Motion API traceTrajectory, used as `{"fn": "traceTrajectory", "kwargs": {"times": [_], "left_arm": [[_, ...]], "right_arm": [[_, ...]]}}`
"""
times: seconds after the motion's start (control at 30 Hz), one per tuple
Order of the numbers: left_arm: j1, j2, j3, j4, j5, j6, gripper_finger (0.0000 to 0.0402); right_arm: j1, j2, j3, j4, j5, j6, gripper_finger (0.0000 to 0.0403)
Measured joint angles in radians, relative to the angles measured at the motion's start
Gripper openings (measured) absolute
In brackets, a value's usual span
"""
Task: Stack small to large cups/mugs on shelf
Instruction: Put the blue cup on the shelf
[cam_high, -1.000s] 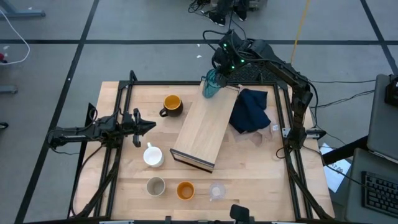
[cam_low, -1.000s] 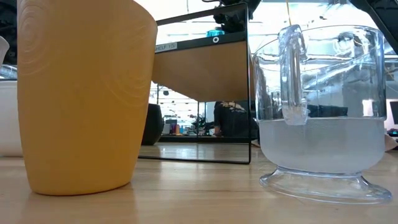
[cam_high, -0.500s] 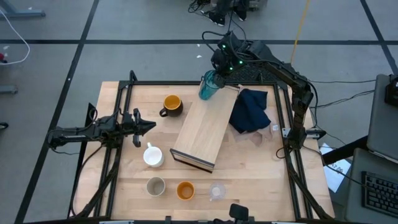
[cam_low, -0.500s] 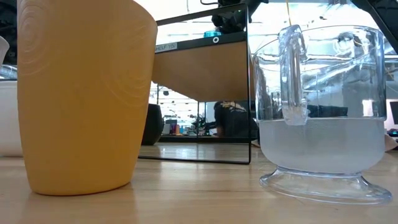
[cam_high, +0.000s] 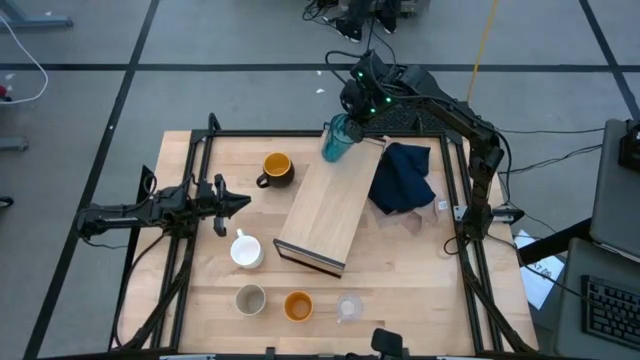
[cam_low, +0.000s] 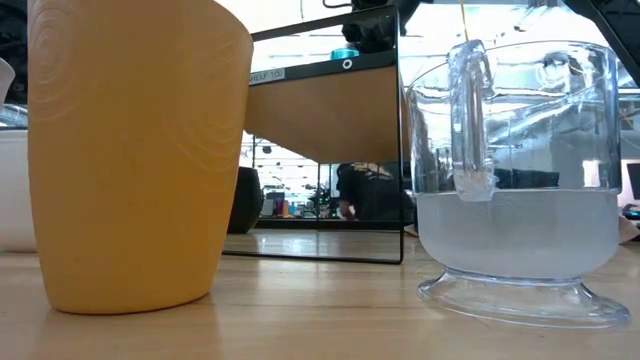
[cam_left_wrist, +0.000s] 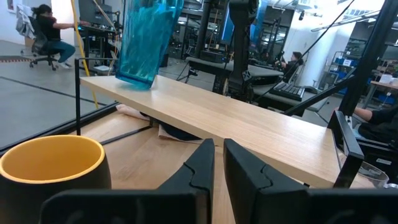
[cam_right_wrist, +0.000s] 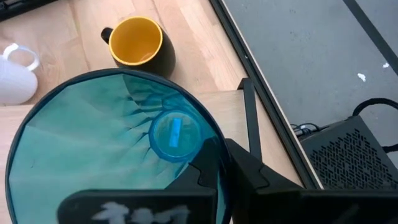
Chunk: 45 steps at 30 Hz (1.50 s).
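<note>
At the far end of the shelf, the right gripper is holding the teal ribbed tumbler by its rim, jaws clenched on the wall of the cup, as the right wrist view confirms. The tumbler is tilting slightly, and in the left wrist view its base appears to be hovering just above the board's far corner or barely meeting it; contact cannot be confirmed.

The left gripper is waiting over the table's left side, fingers nearly together and grasping nothing, pointing toward the side of the shelf, with the dark mug with yellow inside off to the left.

The remaining vessels are standing on the table: the white mug beside the shelf's near end, and the beige cup, orange cup and small clear glass in a row along the near edge. A navy cloth is lying just beside the shelf's right side.

Judgement: placement of the tumbler, likely the largest piece, is the step in hand. To do it well, the cup needs levelling before descent, so the base is landing flat and fully inside the board's edge, not overhanging the corner. Release should come only once the base is resting squarely, with the retreat going straight up to avoid dragging the rim
</note>
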<state>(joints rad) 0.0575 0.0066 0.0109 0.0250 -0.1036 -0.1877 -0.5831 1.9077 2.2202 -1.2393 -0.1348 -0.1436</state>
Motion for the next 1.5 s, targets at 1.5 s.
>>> {"fn": "traceTrajectory", "kwargs": {"times": [1.5], "left_arm": [[0.000, 0.000, 0.000, 0.000, 0.000, 0.002, 0.0037]], "right_arm": [[-0.011, 0.001, 0.015, -0.005, 0.004, -0.002, 0.0020]]}}
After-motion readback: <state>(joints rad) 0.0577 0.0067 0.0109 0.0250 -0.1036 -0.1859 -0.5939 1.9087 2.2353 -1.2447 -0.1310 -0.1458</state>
